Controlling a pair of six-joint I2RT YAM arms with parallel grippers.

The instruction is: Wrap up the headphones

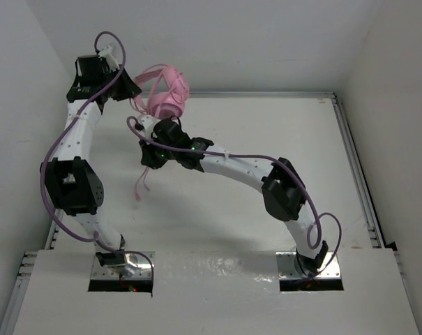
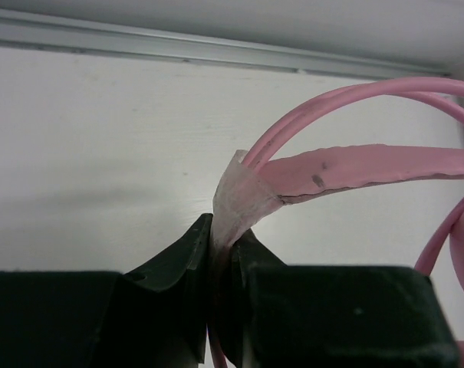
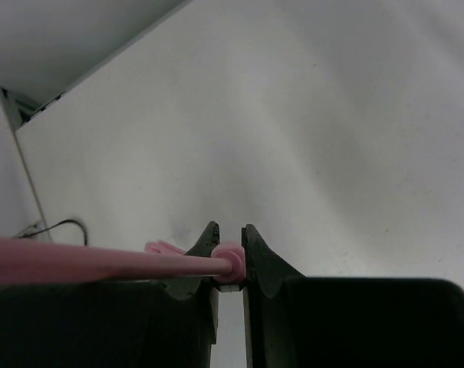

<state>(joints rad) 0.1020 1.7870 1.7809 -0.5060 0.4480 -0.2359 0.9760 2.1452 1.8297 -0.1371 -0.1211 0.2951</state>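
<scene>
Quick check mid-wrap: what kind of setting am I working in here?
Probably a lab robot test cell: plain white walls enclose a white table edged with an aluminium rail, and the left arm and right arm are bolted at its near edge.

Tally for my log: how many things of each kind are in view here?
Pink headphones: 1
Grippers: 2, the left gripper and the right gripper, both shut on the headphones
Purple cables: 2
Table: 1
Total: 6
</scene>
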